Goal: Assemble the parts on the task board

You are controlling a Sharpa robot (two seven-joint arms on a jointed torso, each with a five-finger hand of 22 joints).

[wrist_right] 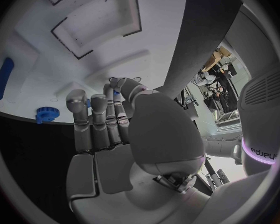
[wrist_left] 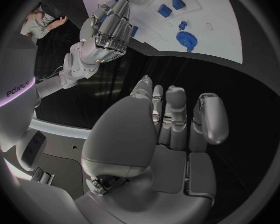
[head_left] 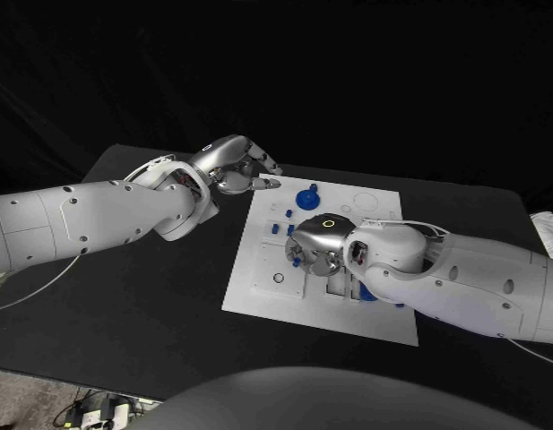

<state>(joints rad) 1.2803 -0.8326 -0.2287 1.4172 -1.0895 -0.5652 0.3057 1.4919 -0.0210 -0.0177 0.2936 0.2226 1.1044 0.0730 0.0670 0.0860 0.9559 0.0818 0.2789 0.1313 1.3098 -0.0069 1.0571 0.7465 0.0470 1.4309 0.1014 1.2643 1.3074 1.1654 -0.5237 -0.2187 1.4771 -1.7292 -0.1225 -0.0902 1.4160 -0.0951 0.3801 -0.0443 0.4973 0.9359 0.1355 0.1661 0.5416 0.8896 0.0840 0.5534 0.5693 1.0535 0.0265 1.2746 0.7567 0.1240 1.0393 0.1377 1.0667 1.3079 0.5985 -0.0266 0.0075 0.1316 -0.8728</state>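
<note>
Over the flat white rectangular task board (head_left: 266, 291) on the black counter (head_left: 134, 305), the right robot hand (head_left: 317, 244) hangs low above the middle, fingers curled and close together; whether they pinch a small blue piece I cannot tell. A blue toothed gear part (head_left: 307, 198) sits near the board's far edge, with small blue block parts (head_left: 276, 229) just beside the right robot hand. The left robot hand (head_left: 240, 166) hovers off the far-left corner, fingers curled, holding nothing.
</note>
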